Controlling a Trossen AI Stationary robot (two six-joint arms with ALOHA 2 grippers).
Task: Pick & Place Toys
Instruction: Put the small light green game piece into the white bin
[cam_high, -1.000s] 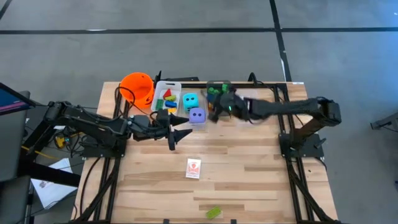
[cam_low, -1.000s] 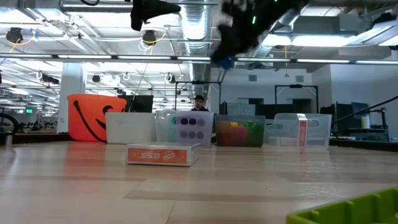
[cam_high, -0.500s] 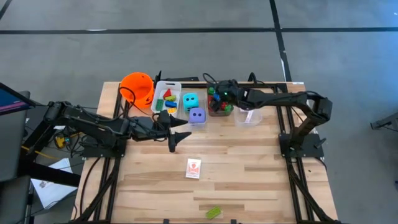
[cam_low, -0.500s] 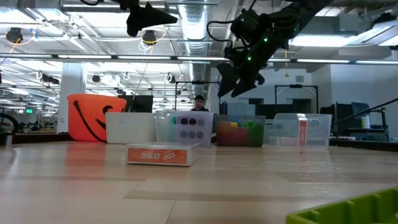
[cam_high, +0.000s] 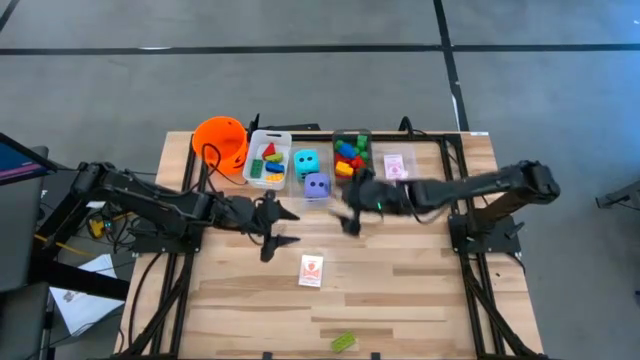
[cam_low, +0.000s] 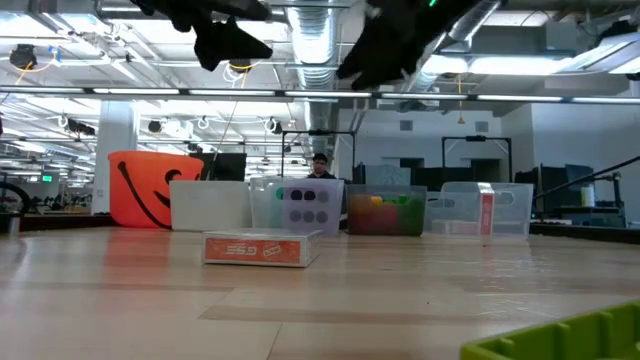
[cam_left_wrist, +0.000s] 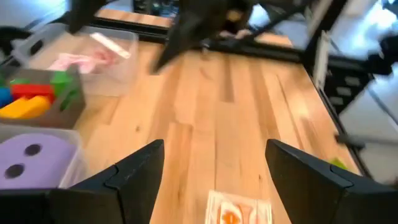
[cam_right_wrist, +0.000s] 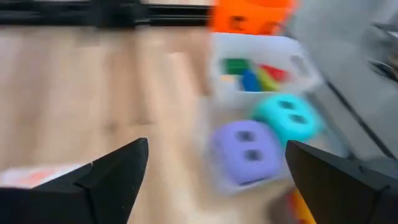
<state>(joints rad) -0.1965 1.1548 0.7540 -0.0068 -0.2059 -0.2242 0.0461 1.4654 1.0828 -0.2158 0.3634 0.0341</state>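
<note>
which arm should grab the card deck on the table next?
Probably left. Its end effector is open and empty, hovering nearly over the card deck, which shows just ahead in its wrist view. The right end effector, also open, sits farther off toward the bins.

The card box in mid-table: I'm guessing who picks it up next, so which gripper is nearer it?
Left. The left gripper hangs just beside the card box, toward the left arm's side. The right gripper is farther, toward the bins.
</note>
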